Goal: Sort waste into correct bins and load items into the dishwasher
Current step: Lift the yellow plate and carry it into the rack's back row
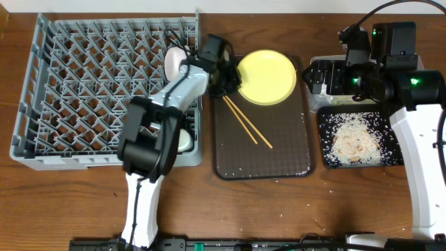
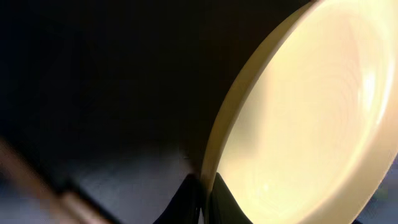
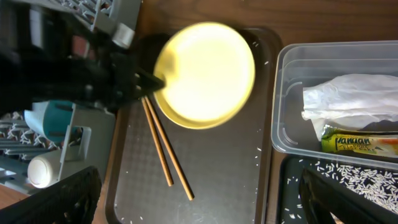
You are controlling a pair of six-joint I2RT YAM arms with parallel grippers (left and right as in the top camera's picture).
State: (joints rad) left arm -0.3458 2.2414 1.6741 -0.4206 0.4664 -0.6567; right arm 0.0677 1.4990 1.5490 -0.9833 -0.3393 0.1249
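The left gripper (image 2: 205, 190) has its two fingers pressed together on the thin rim of the yellow plate (image 2: 311, 118), so it holds the plate only by a small bite at the edge. In the right wrist view the plate stands over the far end of the brown serving tray (image 1: 261, 164), and it seems tilted, with a shadow under it, though I cannot be sure how much it is off the surface.

Such a narrow grip is the main danger, in my judgement. The plate is wide and smooth, so it may turn around the pinch point or slide out when the arm swings.

The chopsticks (image 1: 247, 122) lie just beside the fingers, and the plate's low edge could sweep them off the tray.

Further out, the dish rack (image 1: 104, 84) has a slatted wall which the plate could hit if carried too low.

The right gripper (image 1: 322, 75) stands wide open and empty above the clear tub (image 3: 283, 93).
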